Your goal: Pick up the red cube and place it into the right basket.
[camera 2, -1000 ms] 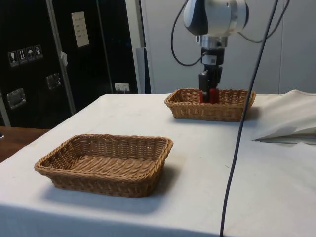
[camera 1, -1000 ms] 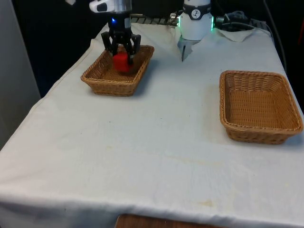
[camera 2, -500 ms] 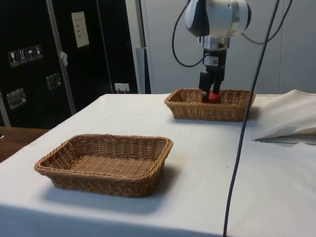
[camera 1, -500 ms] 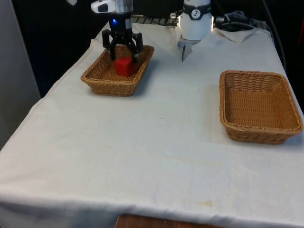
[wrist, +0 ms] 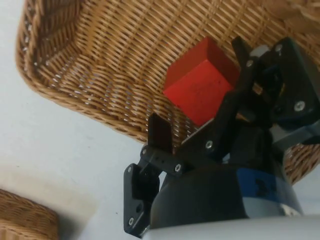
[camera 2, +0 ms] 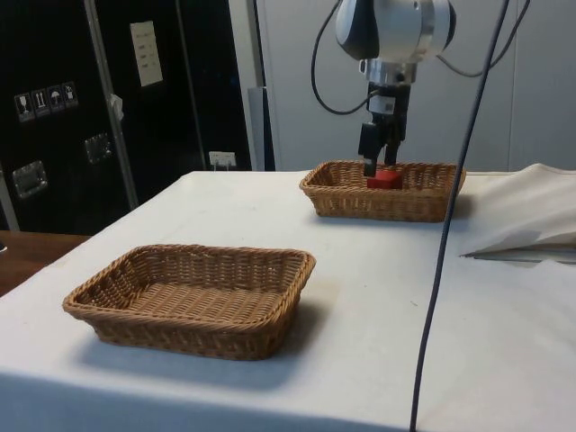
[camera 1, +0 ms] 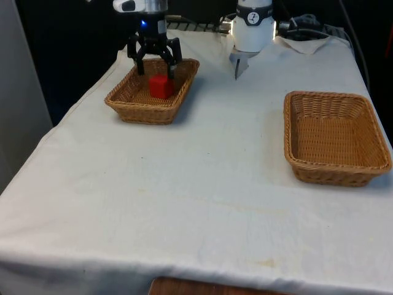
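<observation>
1. Front view, nearest first: the white cloth [camera 1: 184,203] covers the table, and its near edge drops out of the picture.
2. Two wicker baskets stand on it, well apart. The nearer one [camera 1: 336,136] sits at the front view's right with nothing in it. In the side view this basket [camera 2: 191,297] is the near one.
3. The farther basket [camera 1: 153,90] stands at the front view's left and holds the one red cube [camera 1: 161,86]. The cube rests on the basket's floor.
4. In the side view the far basket's [camera 2: 384,189] near wall hides the lower part of the cube [camera 2: 385,180], so just its top shows above the rim.
5. One gripper [camera 1: 154,63] hangs just above the cube with its fingers spread apart, holding nothing. The arm above it is cut off by the picture's top edge.
6. The wrist view shows the cube [wrist: 200,86] lying free on the weave, partly hidden behind one black finger [wrist: 260,75].
</observation>
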Robot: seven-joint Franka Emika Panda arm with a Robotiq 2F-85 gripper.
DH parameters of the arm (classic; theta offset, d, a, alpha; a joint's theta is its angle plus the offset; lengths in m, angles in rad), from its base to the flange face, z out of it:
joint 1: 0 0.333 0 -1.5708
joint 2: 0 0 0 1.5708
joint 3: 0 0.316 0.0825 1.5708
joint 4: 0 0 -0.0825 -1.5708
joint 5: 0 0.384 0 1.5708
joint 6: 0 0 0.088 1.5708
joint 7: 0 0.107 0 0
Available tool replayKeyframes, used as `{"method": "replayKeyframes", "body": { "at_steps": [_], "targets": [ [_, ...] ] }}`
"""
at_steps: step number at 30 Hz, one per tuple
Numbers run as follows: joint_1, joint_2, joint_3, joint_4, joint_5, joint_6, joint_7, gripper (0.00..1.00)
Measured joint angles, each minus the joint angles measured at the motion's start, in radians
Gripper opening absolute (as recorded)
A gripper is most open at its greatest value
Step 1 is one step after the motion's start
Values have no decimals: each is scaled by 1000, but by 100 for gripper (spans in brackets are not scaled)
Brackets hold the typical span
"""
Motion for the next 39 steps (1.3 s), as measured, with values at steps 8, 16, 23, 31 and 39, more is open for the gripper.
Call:
{"method": "replayKeyframes", "body": {
  "at_steps": [8,16,23,31,39],
  "targets": [
    [0,-20,-24,35,-33,-40,0,100],
    [4,-26,-15,81,-67,-85,29,100],
    [9,-48,10,84,-114,-88,81,100],
    [13,-82,38,93,-180,-99,150,100],
    [13,-114,66,108,-217,-119,184,100]
  ]
}}
